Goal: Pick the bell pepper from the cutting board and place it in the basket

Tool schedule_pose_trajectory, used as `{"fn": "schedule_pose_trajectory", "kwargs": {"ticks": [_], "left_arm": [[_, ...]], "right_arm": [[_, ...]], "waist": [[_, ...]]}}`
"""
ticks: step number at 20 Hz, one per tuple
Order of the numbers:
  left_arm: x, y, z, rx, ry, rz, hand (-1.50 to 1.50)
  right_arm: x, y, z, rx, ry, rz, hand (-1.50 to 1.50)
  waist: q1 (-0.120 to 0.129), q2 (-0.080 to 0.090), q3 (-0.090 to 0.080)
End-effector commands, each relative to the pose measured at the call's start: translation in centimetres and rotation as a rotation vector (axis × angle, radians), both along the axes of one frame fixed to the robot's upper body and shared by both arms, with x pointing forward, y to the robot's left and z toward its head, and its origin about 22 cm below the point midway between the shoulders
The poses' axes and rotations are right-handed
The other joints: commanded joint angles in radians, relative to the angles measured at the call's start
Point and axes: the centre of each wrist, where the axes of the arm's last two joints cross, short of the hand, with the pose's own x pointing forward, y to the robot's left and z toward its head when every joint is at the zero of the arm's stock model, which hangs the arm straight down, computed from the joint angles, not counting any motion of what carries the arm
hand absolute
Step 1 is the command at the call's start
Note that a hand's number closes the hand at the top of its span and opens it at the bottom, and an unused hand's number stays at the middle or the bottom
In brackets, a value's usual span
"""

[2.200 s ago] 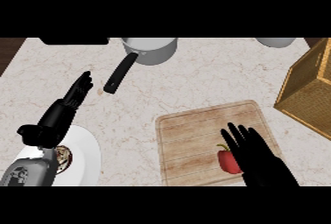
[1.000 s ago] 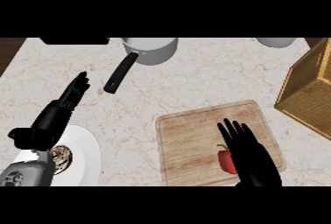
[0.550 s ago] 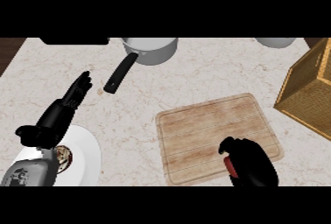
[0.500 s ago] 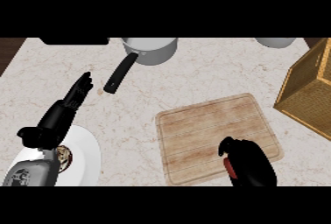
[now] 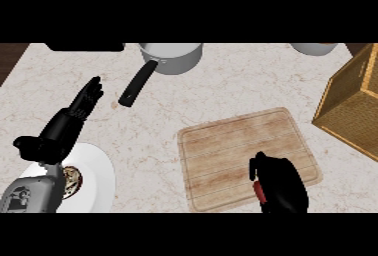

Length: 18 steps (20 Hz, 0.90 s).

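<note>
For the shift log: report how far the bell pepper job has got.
Done: the right hand, fingers curled, grips the red bell pepper. In hand: the pepper is over the cutting board, at the middle of its near edge; lifted or not cannot be told. Left: carry it to the basket at the right and release it.

You have grey pot upright at far edge of marbled counter. Black handle runs from pot toward near side, slanting left. Black slab just left of pot, same far edge. Pale round vessel well right of pot, partly cut off. White plate well apart from pot, near-left; brown food on it, partly hidden.
</note>
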Motion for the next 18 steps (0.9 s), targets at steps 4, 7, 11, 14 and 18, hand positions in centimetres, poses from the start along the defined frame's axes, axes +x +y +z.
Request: {"fn": "schedule_pose_trajectory", "kwargs": {"ticks": [4,7,11,14,18], "left_arm": [[-1.2,-0.5,-0.4,-0.001,0.004,-0.017,0.00],[-0.5,-0.2,-0.3,0.000,0.024,-0.010,0.00],[-1.2,-0.4,0.0,0.013,0.007,-0.006,0.00],[-0.4,0.0,-0.3,-0.008,0.014,0.012,0.00],[-0.6,-0.9,-0.6,-0.005,0.021,0.003,0.00]], "right_arm": [[1.6,1.5,-0.5,0.144,0.034,-0.320,1.50],[2.6,1.1,2.0,0.172,-0.069,-0.317,1.50],[1.4,2.2,2.9,0.402,-0.118,-0.339,1.50],[1.0,2.6,4.9,0.550,-0.223,-0.335,1.50],[-0.9,3.4,10.0,0.758,-0.459,-0.291,1.50]], "waist": [[0.007,0.006,0.007],[0.001,0.006,0.007],[0.001,0.005,0.008],[-0.005,0.006,0.008],[-0.014,0.002,0.007]]}}
